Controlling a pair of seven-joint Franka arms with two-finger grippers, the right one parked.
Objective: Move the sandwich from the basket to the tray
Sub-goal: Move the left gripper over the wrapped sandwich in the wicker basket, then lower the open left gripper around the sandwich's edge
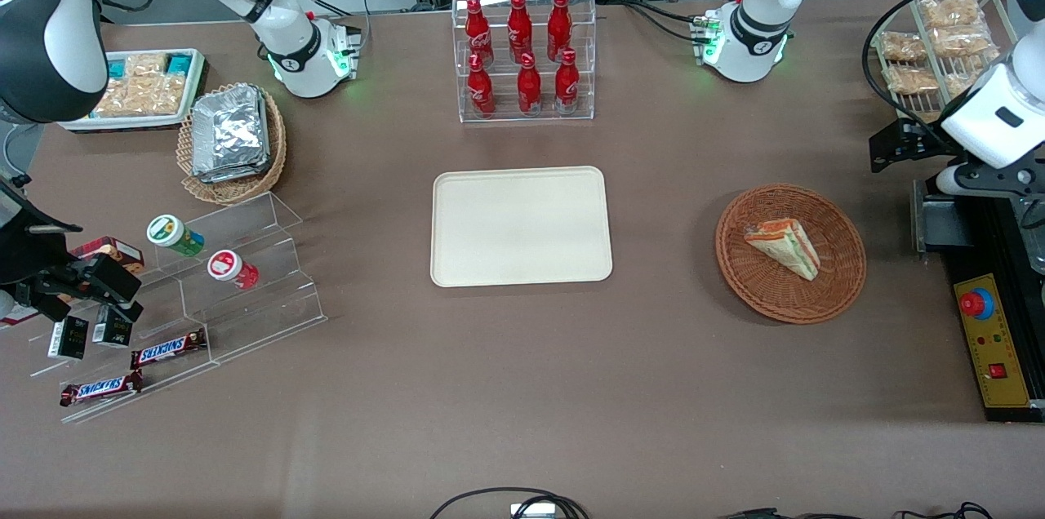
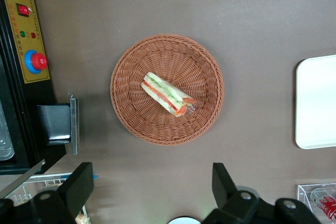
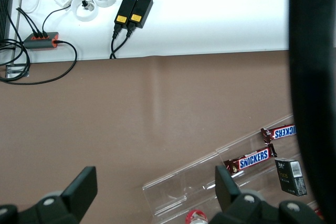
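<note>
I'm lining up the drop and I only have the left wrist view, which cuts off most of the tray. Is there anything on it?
Observer: No, the tray is bare all over.
Operator: What's near it?
Observer: A clear rack of red bottles stands farther from the front camera than the tray.
Operator: And where's my gripper against the basket?
Observer: The gripper, open, sits off the basket toward the working arm's end, not over the sandwich.
</note>
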